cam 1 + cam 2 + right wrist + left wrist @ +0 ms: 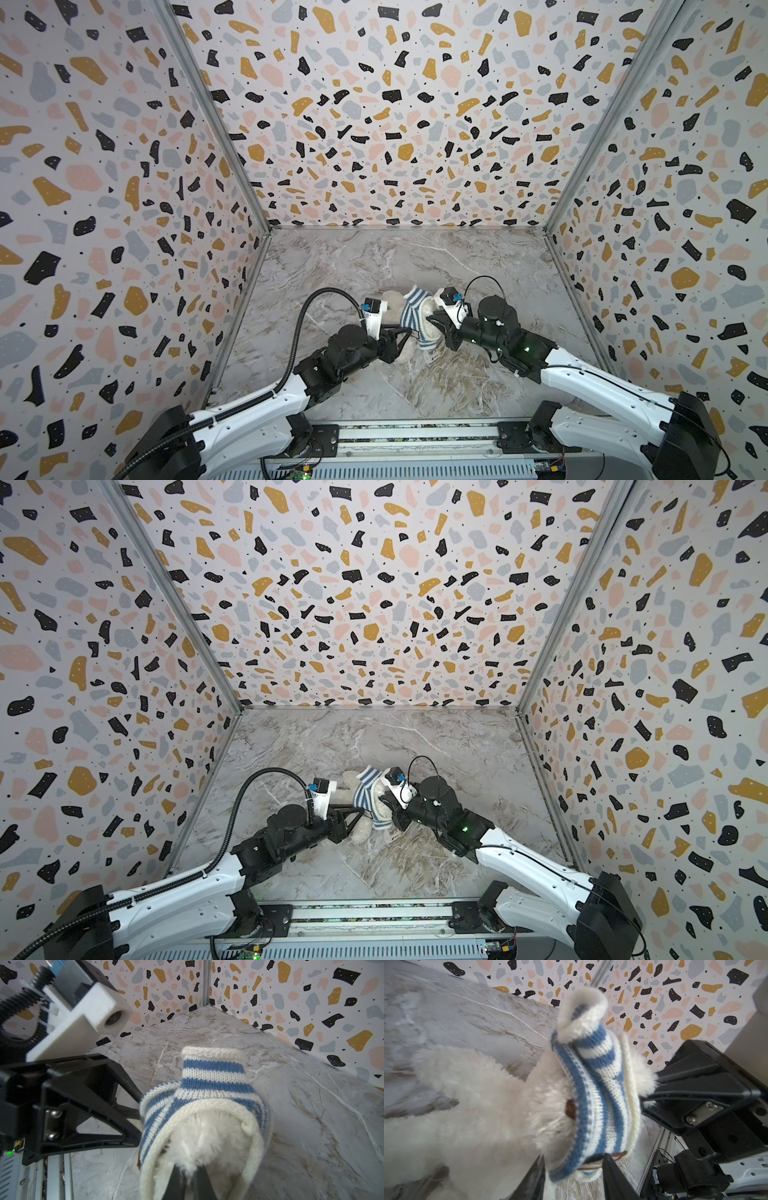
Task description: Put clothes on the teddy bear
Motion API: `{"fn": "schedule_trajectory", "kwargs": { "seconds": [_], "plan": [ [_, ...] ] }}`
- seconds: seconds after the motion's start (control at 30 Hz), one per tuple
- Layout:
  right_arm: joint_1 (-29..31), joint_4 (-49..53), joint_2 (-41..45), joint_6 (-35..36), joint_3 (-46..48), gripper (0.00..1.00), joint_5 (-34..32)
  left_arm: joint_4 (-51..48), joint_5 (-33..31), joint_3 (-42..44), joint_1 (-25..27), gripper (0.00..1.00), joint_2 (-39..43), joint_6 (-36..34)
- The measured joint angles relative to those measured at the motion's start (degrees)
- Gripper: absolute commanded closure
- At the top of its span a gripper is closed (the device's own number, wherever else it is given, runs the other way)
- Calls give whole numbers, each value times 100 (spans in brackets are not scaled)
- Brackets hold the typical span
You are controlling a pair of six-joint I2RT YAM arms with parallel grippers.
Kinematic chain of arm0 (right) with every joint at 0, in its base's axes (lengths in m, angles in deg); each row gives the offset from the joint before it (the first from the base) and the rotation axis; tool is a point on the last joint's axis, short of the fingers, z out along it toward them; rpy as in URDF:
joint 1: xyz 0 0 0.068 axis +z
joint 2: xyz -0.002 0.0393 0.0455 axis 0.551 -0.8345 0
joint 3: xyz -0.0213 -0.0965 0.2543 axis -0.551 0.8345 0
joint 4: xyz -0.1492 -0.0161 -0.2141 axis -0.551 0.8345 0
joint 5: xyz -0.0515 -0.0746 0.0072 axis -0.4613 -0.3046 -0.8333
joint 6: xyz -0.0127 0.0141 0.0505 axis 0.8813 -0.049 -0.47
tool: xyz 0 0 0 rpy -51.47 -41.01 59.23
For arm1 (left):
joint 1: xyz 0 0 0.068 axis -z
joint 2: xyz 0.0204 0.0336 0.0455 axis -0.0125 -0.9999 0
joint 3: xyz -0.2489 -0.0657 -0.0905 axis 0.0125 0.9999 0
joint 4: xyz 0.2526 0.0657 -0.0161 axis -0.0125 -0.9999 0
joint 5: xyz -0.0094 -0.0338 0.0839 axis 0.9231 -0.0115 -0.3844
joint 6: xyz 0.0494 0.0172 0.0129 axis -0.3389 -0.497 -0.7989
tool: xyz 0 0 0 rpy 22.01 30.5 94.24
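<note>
Pulling the shirt (214,1084) down over the teddy bear (477,1105) looks like the step in hand. The bear lies about mid-table (374,257), between the two arms and well off every edge. The blue-and-white knit is bunched in a band round one end of it. A dark spot on the face, eye or nose, I cannot tell which, sits half under the band's edge.

The right gripper (188,1167) is pinched narrow on a tuft of white fur showing through the shirt opening. It looks to be acting as the anchor. The left gripper (573,1157) is parted about halfway. Its fingers straddle the lower hem of the band, and it grips nothing that I can see.

One sleeve (212,1064) sticks up off the band and looks empty.

How to do it well, as I judge it:
- Close the left fingers on the knit hem only, not the fur under it, or the bear drags along with the shirt.
- Pull the hem along the body, away from the right pinch, so the two arms work against each other.
- Go slow and let the knit stretch over the thick plush.
- Hold the right pinch firm, since a fur tuft could slip.
- Keep the sleeve mouth clear, as a limb probably has to go through it.
</note>
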Motion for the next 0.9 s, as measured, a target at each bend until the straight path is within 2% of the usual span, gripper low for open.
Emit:
{"fn": "schedule_trajectory", "kwargs": {
  "seconds": [0.13, 0.63, 0.9],
  "plan": [
    [0, 0, 11, 74, 2, 100, 13, 197, 313, 125, -431, 54, -2, 155],
    [35, -44, -151, 560, 13, 100, 212, 839, 1346, 442, -1506, 54, -208, 282],
    [68, -280, -415, 911, 13, 100, 361, 968, 1716, 442, -1711, 54, -111, 284]
  ]
}}
